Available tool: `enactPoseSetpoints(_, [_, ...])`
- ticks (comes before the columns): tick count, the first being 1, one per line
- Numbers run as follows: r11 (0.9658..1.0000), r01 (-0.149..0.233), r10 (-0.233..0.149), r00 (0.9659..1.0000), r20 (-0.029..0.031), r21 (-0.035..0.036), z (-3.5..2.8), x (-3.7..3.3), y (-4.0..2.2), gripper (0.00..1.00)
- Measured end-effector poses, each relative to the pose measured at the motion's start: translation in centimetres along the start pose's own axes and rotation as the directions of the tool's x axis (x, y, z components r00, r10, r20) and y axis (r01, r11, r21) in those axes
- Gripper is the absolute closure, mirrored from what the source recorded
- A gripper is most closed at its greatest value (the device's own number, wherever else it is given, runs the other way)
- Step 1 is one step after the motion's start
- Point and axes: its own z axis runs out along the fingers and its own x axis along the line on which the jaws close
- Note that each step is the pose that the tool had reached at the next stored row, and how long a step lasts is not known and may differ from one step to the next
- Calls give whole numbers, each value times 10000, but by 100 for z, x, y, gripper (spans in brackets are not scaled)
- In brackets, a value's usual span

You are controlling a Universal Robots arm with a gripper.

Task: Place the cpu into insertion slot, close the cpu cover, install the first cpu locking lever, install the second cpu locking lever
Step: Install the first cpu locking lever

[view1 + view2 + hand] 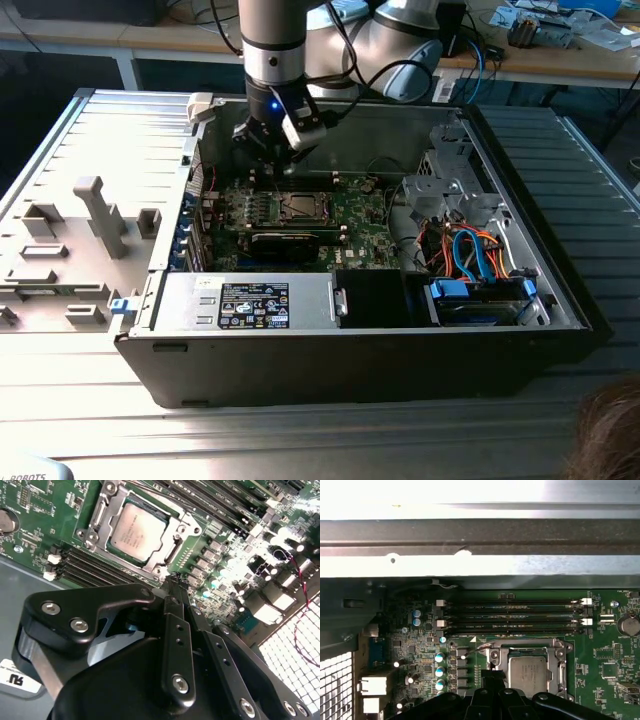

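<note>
The cpu (136, 530) lies flat in the insertion slot (300, 207) on the green board, silver top up. The grey cpu cover (186, 526) is down around it, and the chip (526, 674) shows through its window. Thin lever rods run along the frame's sides; one rod end (470, 652) sticks out beside the socket. My gripper (175, 580) hovers just off one corner of the socket, its two black fingers pressed together with nothing between them. In the exterior view the gripper (280, 158) hangs over the board behind the socket. Its tips (493, 676) sit at the frame's edge.
Memory slots (512, 615) run beside the socket. A black expansion card (285, 240) stands in front of it. The power supply (255, 305), a cable bundle (470, 250) and the case walls (400, 125) enclose the board. A grey fixture (90, 210) lies outside on the exterior view's left.
</note>
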Motion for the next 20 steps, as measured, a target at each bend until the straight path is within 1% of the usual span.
enactPoseSetpoints(1, [10000, 0, 0, 10000, 1, 0, 0, 17, 0, 89])
enactPoseSetpoints(2, [10000, -1, 1, 10000, 2, 0, -1, 49, 0, 89])
enactPoseSetpoints(5, [10000, -1, 1, 10000, 2, 0, -2, 102, -1, 89])
enactPoseSetpoints(10, [10000, -2, 2, 10000, 2, 0, -3, 167, -1, 89])
enactPoseSetpoints(14, [10000, 0, 0, 10000, 1, 0, -4, 194, -2, 89])
enactPoseSetpoints(20, [10000, -3, 3, 10000, 1, 0, -4, 203, -2, 89])
